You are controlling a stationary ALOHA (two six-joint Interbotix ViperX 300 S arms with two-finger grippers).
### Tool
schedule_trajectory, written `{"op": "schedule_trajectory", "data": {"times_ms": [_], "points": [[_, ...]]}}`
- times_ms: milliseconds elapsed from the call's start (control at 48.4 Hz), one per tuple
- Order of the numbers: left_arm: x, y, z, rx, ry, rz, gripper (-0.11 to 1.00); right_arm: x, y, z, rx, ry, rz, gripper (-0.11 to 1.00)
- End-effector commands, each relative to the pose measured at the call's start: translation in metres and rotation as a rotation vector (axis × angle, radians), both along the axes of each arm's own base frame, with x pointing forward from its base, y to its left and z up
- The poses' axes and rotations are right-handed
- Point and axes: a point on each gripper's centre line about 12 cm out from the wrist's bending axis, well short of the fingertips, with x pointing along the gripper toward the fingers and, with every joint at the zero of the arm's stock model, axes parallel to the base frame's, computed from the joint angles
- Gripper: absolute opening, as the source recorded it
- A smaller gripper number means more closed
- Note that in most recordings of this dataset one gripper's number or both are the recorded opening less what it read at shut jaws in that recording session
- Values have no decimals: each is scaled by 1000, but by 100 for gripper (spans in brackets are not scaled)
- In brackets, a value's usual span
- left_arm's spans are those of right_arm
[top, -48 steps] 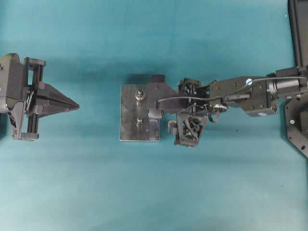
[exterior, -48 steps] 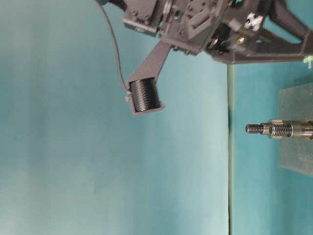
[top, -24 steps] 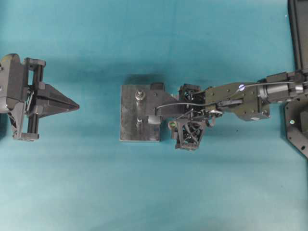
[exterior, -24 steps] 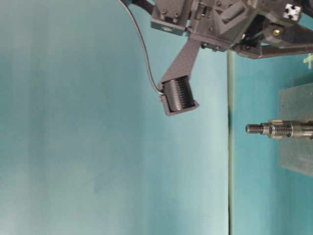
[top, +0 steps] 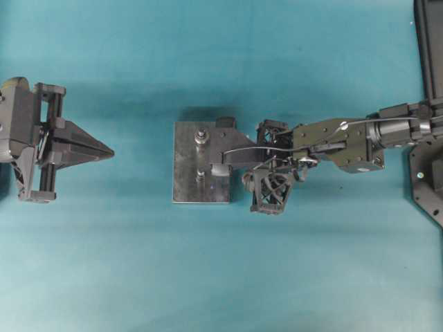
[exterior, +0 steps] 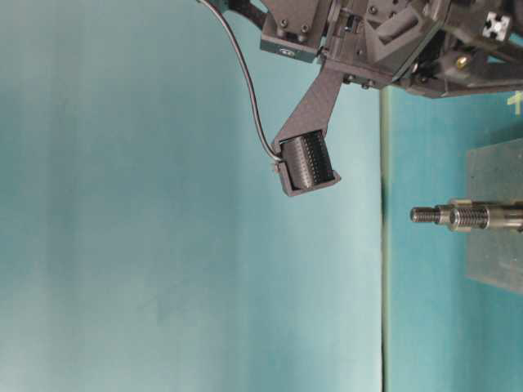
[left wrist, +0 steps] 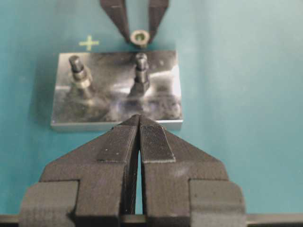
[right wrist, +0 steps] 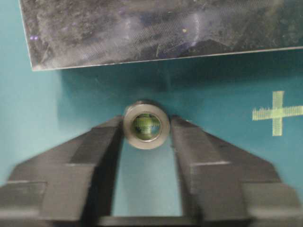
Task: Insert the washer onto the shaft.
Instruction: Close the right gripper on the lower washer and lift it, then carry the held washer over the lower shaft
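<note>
The washer [right wrist: 147,125], a small steel ring, lies on the teal mat just off the edge of the metal plate [right wrist: 156,28]. My right gripper [right wrist: 147,126] is low over the mat, its two fingertips pressed against the ring's sides, shut on it. From the left wrist view the washer [left wrist: 138,37] sits between those fingers beyond the plate [left wrist: 111,92]. Two threaded shafts [left wrist: 140,66] [left wrist: 76,67] stand upright on the plate [top: 185,173]. My left gripper [top: 111,151] rests far to the left, shut and empty, its tips [left wrist: 139,119] pointing at the plate.
A green cross mark [right wrist: 277,112] is on the mat beside the washer. The right arm's wrist camera [exterior: 306,162] hangs above the plate. A black frame [top: 429,104] stands at the right edge. Open teal mat surrounds the plate.
The right gripper sank toward the mat and shifted slightly toward the plate, then its fingers narrowed from wide open onto the washer. The left arm has not moved.
</note>
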Motion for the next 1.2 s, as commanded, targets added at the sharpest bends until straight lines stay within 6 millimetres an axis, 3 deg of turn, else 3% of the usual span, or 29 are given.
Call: {"op": "schedule_trajectory", "data": {"times_ms": [0,124,248,413,619,908,1177], "points": [[3,0,8,1,-28,-2,0,2,2,10,5,-24,-10,32],[3,0,8,1,-28,-2,0,2,2,19,4,-35,-8,32],[4,0,8,1,-26,-2,0,7,2,44,5,-82,-6,32],[4,0,8,1,-29,-2,0,19,2,78,-4,-121,7,32],[4,0,9,-1,-44,-2,0,40,4,97,-7,-170,17,32],[4,0,8,1,-44,-2,0,64,3,101,-26,-201,34,32],[3,0,10,1,-51,-2,0,71,6,97,-28,-197,44,32]]}}
